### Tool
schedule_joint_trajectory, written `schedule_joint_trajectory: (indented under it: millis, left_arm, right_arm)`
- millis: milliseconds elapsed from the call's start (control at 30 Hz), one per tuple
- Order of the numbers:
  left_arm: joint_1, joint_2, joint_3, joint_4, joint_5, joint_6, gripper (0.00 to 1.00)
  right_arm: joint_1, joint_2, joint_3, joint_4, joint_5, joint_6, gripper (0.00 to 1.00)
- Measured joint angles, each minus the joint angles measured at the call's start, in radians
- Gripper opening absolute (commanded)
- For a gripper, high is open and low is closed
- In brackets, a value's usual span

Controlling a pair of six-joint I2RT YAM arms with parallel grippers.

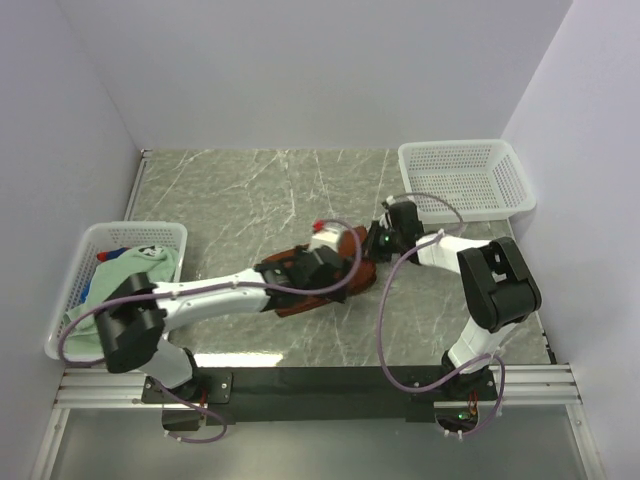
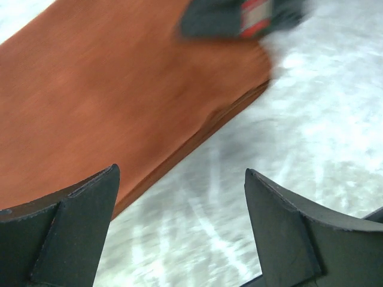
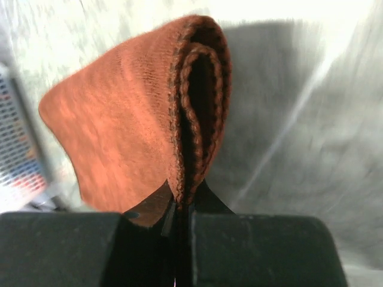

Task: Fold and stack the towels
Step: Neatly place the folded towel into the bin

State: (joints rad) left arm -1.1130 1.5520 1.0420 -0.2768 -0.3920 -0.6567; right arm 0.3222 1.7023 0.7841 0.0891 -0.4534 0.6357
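1 soft rust-brown woven towel (image 3: 119, 119) lies mid-way across the grey marbled bench (image 1: 250, 190). The right gripper (image 3: 182, 209) clamps its doubled hem, probably to carry the fold, while the left gripper (image 2: 181, 179) hangs spread, holding nothing.

Rust-brown towel (image 3: 119, 119) — darker stitched edge. Mint-green towel (image 1: 125, 268), black-and-white panda print. Table (image 1: 250, 190) grey marble, white veins. Left basket (image 1: 130, 228), right basket (image 1: 462, 180) white mesh. Left arm (image 1: 210, 293) white and black — cable (image 1: 381, 320) purple.

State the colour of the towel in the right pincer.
Rust-brown towel, best seen in right wrist view.
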Motion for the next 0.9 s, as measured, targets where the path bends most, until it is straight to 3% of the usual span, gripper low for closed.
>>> schedule_joint_trajectory:
  millis: [233,467,667,900]
  left_arm:
    - [0.254,-0.222,-0.112,-0.112,0.071,-0.006,0.99]
    - [0.449,-0.438,-0.045,-0.264,0.034,0.075,0.99]
    - [0.518,-0.557,-0.090,-0.228,-0.095,0.174,0.99]
    - [0.531,-0.489,-0.183,-0.222,-0.131,0.211,0.99]
  right_arm:
    - [-0.003,0.013,0.299,-0.287,0.210,-0.218,0.00]
    - [-0.018,0.121,0.631,-0.498,0.437,-0.421,0.00]
    - [-0.048,0.197,0.821,-0.632,0.608,-0.539,0.00]
    - [-0.084,0.215,0.920,-0.665,0.791,-0.683,0.00]
